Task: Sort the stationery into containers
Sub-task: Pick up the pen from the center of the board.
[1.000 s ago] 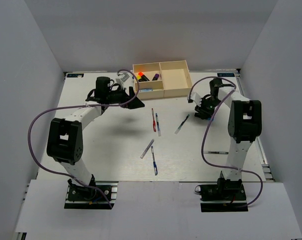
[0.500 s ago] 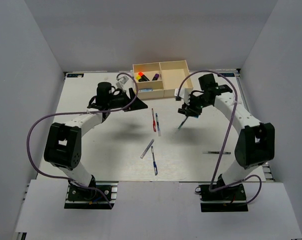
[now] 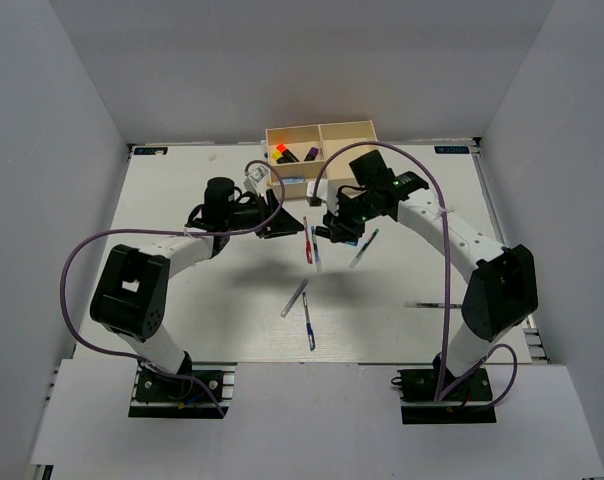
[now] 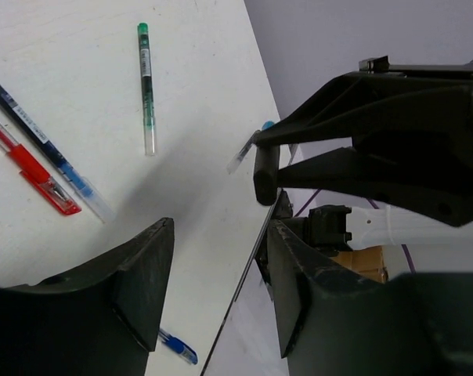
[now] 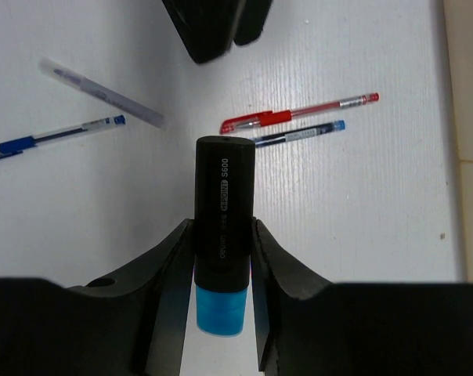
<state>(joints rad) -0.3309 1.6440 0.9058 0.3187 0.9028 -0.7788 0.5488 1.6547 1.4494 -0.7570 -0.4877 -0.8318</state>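
I read the tray (image 3: 352, 160) at 12 o'clock on the table (image 3: 182, 300), against its far edge. Highlighters (image 3: 287, 153) lie in its far-left compartment. A pen pair (image 3: 311, 243) lies side by side near the table centre.

From that pair:
- The third pen (image 3: 363, 248) lies at 3 o'clock.
- The fourth pen (image 3: 294, 298) and fifth pen (image 3: 308, 325) lie at 6 o'clock, the fifth nearer the arm bases.
- The sixth pen (image 3: 434, 305) lies well apart at 4 o'clock.
- The left gripper (image 3: 286, 222) sits at 10 o'clock.
- The right gripper (image 3: 332, 233) sits at 2 o'clock, between the pair and the third pen, with the held highlighter (image 5: 223, 211) between its fingers.
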